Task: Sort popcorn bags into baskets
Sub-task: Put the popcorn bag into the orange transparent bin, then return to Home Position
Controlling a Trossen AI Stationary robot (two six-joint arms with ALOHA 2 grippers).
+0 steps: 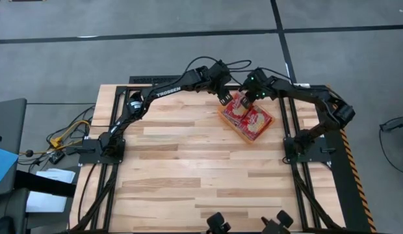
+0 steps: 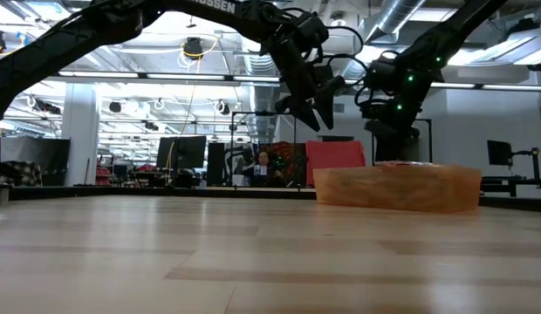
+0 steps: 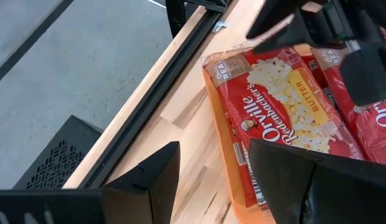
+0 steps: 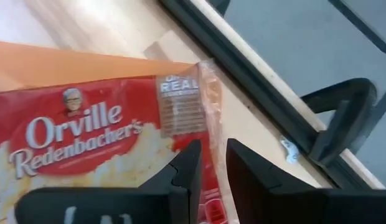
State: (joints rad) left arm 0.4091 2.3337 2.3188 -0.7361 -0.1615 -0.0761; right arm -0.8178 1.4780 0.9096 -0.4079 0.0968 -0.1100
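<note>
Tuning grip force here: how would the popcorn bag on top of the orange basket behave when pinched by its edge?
The popcorn bag has glossy film, so it is probably slippery. It looks flat and thin, likely light, and may flex or droop rather than stay stiff. Its clear sealed edge lies over the basket rim, probably crinkly and easy to pinch.

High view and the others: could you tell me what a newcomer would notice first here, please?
The orange basket stands out at the table's far edge, right of centre, packed with red popcorn bags. Both dark arms meet above it: the left end effector open over its left end, the right end effector just beside it, fingers nearly together over a bag. The rest of the wooden table is bare.
</note>
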